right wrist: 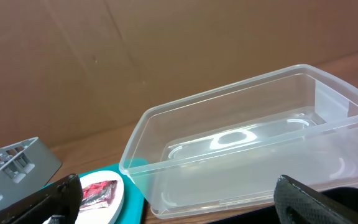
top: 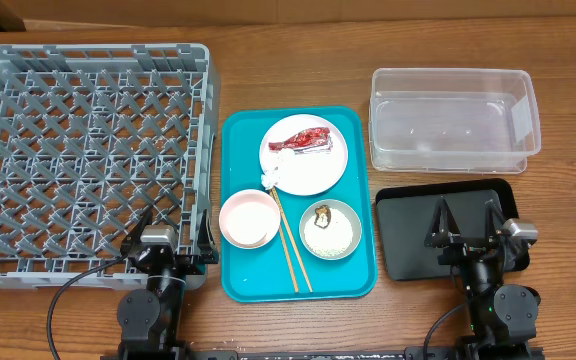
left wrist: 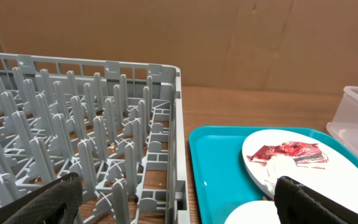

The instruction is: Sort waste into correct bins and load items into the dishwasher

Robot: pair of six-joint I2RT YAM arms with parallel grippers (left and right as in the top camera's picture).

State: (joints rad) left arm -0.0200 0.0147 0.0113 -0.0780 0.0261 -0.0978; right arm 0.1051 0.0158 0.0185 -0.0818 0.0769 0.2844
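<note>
- Left pincer (top: 171, 232): fingers spread wide, nothing between them. Arm folded low at the near edge of the wooden worktop (top: 288, 60), pointing away, over the near right corner of the large square grey plastic lattice rack (top: 88, 150).
- Right pincer (top: 465, 225): also spread and empty. Same folded pose, over the shallow black rectangular tray (top: 403, 250).
- Between the arms sits a teal plastic tray (top: 233, 280). Nearest on it are two thin wooden chopsticks (top: 290, 245), long axis near-to-far. They lie between a round pink bowl (top: 249, 218) and a grey-green bowl (top: 354, 225) holding loose white rice (top: 330, 236) and a small brown food scrap (top: 321, 212).
- Further back on the teal tray is a round white plate (top: 313, 172). A small crumpled white tissue (top: 271, 178) sits at its near left rim and a red shiny wrapper (top: 303, 140) on its far half.
- Key relation: the wrapper lies ahead-right of the left pincer and ahead-left of the right one, roughly midway, left marginally nearer. Its long axis runs left-right with a slight slant.
- My read: the right arm suits it better, since both bins are on that side. Either pincer's fingers now line up along the wrapper's length, so a wrist roll looks needed to close across the short side.
- Farthest: the clear rectangular plastic tub with rounded corners (top: 448, 125), empty, straight ahead of the right pincer beyond the black tray. The rack is empty too, so nothing is sorted yet.
</note>
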